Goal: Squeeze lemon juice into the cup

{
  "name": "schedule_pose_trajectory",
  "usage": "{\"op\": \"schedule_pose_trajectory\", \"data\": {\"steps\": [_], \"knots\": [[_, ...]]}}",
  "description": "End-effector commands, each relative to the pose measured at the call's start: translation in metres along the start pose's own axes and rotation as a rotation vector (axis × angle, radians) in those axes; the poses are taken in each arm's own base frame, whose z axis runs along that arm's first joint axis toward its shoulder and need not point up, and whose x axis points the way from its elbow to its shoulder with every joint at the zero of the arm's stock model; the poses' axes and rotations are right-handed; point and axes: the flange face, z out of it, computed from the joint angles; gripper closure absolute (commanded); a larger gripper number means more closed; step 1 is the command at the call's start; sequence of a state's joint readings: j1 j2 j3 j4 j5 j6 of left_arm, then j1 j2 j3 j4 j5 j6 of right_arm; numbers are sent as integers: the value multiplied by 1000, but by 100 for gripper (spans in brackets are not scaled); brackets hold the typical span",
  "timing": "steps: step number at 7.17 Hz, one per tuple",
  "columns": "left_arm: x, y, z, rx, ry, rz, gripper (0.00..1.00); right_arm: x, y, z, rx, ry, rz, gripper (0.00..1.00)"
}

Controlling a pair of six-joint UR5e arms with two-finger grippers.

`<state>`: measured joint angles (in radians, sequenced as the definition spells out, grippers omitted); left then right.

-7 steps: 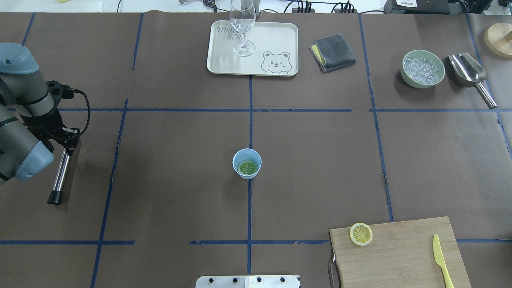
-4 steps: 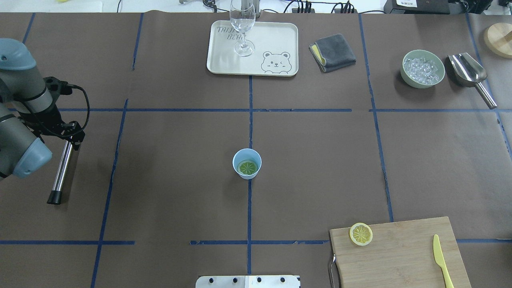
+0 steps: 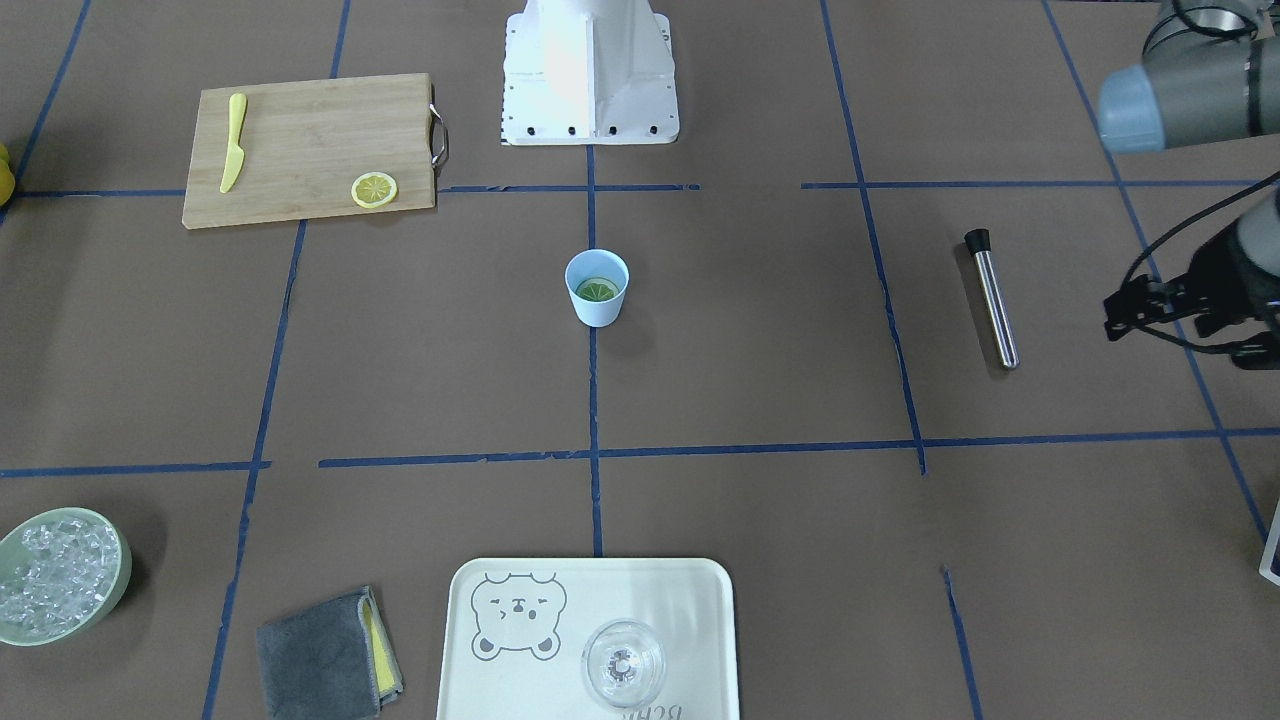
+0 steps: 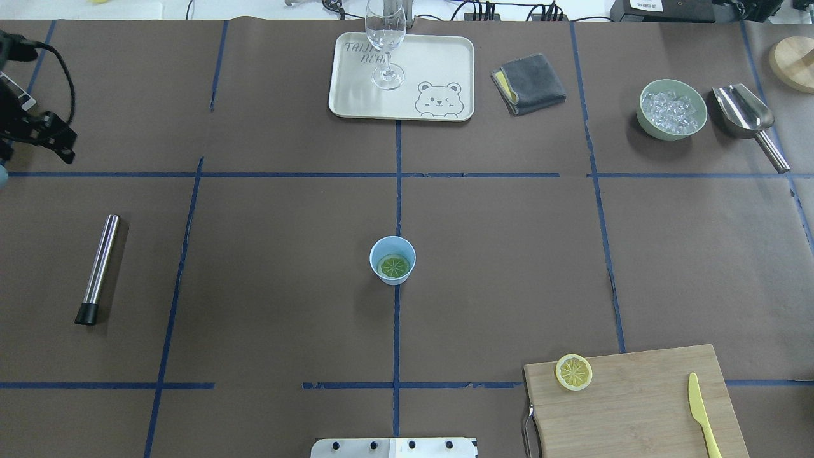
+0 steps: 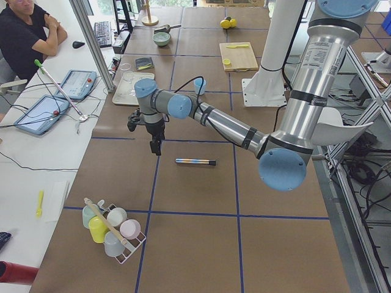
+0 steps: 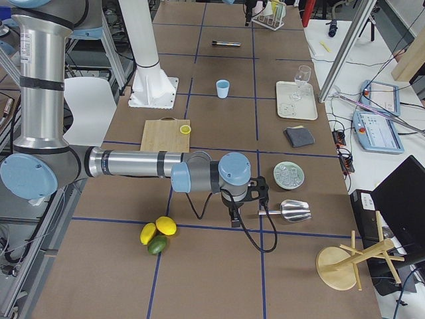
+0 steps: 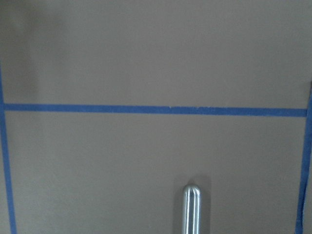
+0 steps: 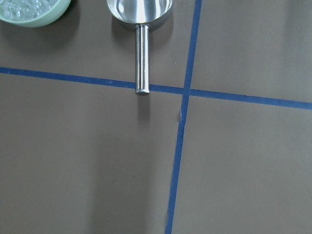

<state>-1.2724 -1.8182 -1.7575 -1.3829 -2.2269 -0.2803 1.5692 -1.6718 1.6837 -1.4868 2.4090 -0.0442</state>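
at the upper left edge of the overhead view we see our left gripper [image 4: 62,145], opening impossible to tell. dead centre, the lime [image 4: 393,266] lies inside the cup [image 4: 383,246]. our right gripper [image 6: 233,218] is outside this view, so we cannot tell its opening either.

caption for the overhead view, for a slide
Lime slice in the light blue cup, centre frame; lemon slice on the cutting board, steel rod lying far left.

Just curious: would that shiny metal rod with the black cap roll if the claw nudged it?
Probably: the shiny metal rod with the black cap lies flat, a smooth cylinder, so a sideways push likely rolls it. Its polished surface may slip when gripped.
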Motion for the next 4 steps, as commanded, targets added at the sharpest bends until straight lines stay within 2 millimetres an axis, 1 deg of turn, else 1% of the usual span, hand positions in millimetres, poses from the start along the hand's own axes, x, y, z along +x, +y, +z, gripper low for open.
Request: {"op": "schedule_pose_trajectory", "data": {"steps": [1,2,3,4], "knots": [[-107,29,-28,42,-26,133,0,-1,-2,0,0,-7,8,0],[-145,43,-29,38,-32,171,0,-2,-1,0,0,-15,8,0],[-188,69,-13,9,-30,178,0,-2,-1,0,0,-15,8,0],[-215,87,-4,30,-33,175,0,-3,-4,-2,2,-16,7,0]]}}
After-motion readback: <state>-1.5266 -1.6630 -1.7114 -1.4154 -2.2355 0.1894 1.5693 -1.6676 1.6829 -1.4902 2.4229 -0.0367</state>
